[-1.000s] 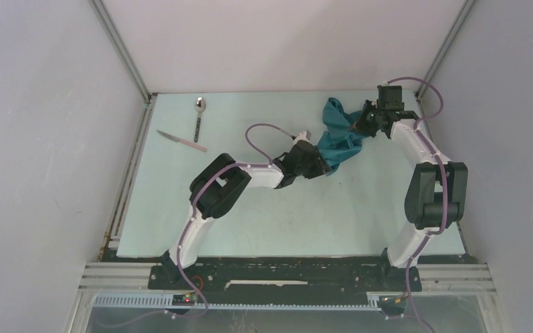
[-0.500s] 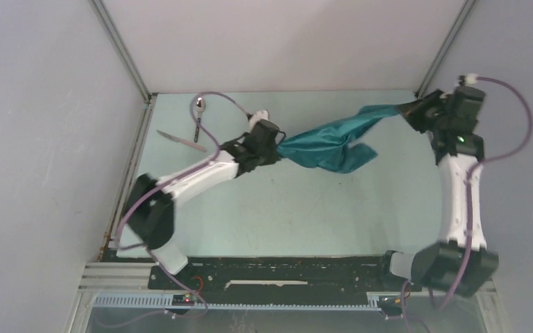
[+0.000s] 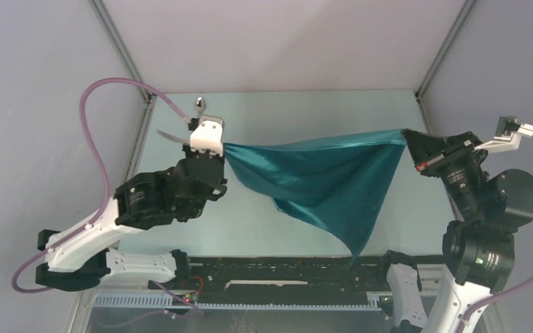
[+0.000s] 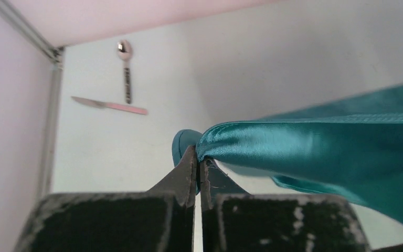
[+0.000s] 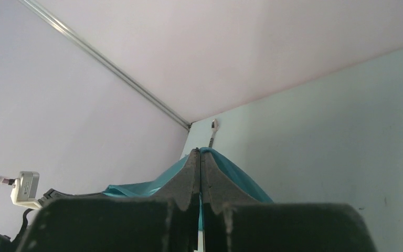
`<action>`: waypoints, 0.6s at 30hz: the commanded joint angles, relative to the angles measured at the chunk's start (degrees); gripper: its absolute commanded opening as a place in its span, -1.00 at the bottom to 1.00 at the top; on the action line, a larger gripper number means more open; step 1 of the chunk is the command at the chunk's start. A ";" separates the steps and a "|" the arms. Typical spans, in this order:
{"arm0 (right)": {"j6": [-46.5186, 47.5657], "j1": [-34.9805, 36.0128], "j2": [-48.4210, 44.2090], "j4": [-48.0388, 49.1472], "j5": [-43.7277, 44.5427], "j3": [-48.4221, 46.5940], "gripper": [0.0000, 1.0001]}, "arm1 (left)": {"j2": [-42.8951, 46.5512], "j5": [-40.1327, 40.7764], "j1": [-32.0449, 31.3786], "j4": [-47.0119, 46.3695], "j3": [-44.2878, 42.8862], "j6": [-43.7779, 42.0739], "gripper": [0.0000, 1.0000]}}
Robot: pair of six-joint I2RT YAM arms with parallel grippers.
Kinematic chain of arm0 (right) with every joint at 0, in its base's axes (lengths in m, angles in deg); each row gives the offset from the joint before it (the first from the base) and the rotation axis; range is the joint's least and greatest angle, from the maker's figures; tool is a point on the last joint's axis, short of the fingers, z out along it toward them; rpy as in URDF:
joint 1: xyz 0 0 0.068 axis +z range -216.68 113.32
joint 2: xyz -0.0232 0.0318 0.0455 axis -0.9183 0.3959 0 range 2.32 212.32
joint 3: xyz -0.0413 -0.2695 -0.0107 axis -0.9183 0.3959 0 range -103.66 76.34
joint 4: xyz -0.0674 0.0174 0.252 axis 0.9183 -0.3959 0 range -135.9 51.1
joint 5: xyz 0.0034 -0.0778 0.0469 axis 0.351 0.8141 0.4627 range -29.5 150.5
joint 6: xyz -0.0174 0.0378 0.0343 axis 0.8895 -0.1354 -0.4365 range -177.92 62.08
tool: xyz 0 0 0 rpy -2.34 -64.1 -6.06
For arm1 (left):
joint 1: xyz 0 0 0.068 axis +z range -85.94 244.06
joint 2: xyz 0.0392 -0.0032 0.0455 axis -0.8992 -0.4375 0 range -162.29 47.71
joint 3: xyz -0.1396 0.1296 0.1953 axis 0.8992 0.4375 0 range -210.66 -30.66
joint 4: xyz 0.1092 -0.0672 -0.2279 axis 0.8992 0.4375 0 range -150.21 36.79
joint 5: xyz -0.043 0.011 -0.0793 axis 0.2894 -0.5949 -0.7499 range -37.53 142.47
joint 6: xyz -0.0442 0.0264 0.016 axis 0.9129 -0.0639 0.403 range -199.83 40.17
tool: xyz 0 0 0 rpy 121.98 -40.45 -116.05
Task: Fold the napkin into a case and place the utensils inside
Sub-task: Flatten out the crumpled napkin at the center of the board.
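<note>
The worktop (image 3: 298, 111) lies below the napkin (image 3: 319, 182), which hangs stretched between the two hands. Its top hem is taut, and its free lower corner droops to a point nearer the right hand. The cloth looks light, limp and glossy, and is probably slippery, so it sags wherever it is unheld. The hemmed corners seem the surest places to pinch. The left arm reaches up and inward; the right arm is raised, elbow bent. The left hand (image 3: 223, 147) is clamped on one top corner, the right hand (image 3: 408, 136) on the opposite one. Beyond the left hand, the knife (image 4: 110, 105) and spoon (image 4: 125, 65) rest on the worktop, well apart from the cloth.
</note>
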 commanded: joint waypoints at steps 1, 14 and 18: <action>1.66 0.27 -0.55 -10.04 -2.20 -7.53 -1.00 | 1.59 14.20 -5.37 9.07 -5.90 -3.39 -1.00; 1.24 1.63 -3.40 -13.95 7.59 -8.28 -1.00 | 3.35 22.94 -10.91 -0.17 -10.72 -13.98 -1.00; 0.30 1.63 -0.49 -10.39 9.96 -3.33 -1.00 | 3.51 20.45 -7.07 -14.69 -5.70 -23.70 -1.00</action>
